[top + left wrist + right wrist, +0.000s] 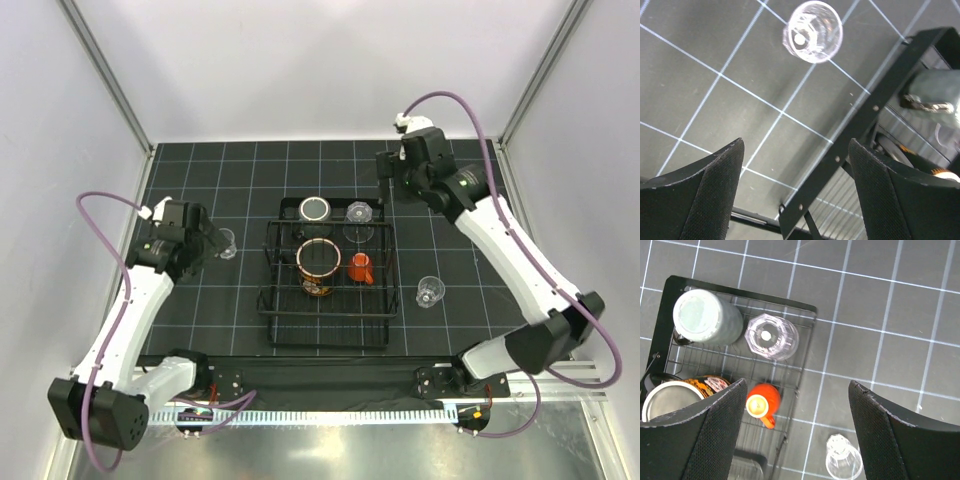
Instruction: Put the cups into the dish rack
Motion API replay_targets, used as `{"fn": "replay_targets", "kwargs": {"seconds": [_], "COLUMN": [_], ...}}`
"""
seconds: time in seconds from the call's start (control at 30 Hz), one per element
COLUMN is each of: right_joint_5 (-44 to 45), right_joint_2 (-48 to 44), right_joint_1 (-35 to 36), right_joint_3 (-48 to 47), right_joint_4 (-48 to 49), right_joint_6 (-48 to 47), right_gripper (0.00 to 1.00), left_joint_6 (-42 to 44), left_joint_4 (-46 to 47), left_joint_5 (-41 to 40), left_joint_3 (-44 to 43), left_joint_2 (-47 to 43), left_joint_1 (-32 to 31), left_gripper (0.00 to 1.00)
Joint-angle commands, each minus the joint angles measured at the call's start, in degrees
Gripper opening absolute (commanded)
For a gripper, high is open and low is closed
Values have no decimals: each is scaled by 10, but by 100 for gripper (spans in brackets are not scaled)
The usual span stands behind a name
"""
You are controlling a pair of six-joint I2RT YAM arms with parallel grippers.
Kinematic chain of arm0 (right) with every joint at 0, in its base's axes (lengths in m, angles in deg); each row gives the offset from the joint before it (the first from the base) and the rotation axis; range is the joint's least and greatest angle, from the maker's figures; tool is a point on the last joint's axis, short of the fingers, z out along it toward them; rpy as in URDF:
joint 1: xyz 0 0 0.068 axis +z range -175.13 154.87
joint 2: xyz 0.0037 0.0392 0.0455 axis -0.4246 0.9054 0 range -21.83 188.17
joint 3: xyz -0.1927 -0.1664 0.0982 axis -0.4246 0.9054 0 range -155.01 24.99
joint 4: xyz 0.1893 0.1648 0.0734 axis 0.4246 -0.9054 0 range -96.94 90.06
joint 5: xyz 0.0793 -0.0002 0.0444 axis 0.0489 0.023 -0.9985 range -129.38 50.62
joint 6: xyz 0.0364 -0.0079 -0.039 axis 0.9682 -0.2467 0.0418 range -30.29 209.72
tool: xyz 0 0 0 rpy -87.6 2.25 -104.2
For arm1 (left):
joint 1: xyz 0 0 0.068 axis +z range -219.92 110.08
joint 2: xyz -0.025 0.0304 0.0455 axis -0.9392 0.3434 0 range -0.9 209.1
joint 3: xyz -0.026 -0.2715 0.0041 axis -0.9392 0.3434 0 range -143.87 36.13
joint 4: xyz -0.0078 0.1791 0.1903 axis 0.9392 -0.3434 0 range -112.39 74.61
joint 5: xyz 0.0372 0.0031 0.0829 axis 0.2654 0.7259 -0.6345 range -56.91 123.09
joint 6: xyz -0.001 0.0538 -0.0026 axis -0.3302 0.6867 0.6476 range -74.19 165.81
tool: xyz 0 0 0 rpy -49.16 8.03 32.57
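I count four cups [318,268] loaded in the dish rack [266,296], two clear cups [227,243] remaining on the mat [200,170], left gripper [795,145] and right gripper [797,385] both spread apart, empty.

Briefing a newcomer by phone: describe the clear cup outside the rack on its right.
Find the black wire dish rack in the middle of the gridded mat. Just off its right side, toward the near end, sits a small clear cup. Another clear cup is inside the rack and a third sits left of it; only this one is on the right.
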Motion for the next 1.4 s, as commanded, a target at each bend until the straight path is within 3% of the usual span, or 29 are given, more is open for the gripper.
{"fn": "replay_targets", "kwargs": {"seconds": [0.0,0.1,0.47,0.67,0.73,0.87,1.0,1.13,1.2,1.23,1.27,1.37], "right_joint_5": [23,23,25,21,19,17,16,3,-3,-6,-7,-19], "right_joint_2": [-32,-61,-135,-146,-149,-147,-142,-142,-140,-140,-139,-140], "right_joint_1": [-1,-1,-1,-1,-1,-1,-1,-1,-1,-1,-1,-1], "right_joint_3": [22,38,82,89,91,91,88,90,90,90,88,83], "right_joint_4": [-35,-41,-40,-38,-35,-35,-34,-28,-25,-25,-24,-25], "right_joint_6": [12,12,0,-7,-9,-12,-11,-8,-6,-5,-3,-1], "right_gripper": [82,82,82,82,82,82,82,82,82,82,82,82], "left_joint_6": [-15,-31,-59,-64,-63,-60,-66,-67,-61,-58,-52,-46], "left_joint_4": [24,28,135,151,155,155,143,137,139,145,167,197], "left_joint_5": [-49,-77,37,48,47,50,19,-3,3,4,10,22], "left_joint_3": [-4,-6,-3,-17,-17,-16,1,9,7,2,3,-6], "left_joint_2": [27,69,219,287,302,305,261,202,175,166,160,158], "left_joint_1": [6,21,100,119,119,119,120,120,120,119,120,120], "left_gripper": [81,76,56,52,52,40,40,43,50,54,71,86]}}
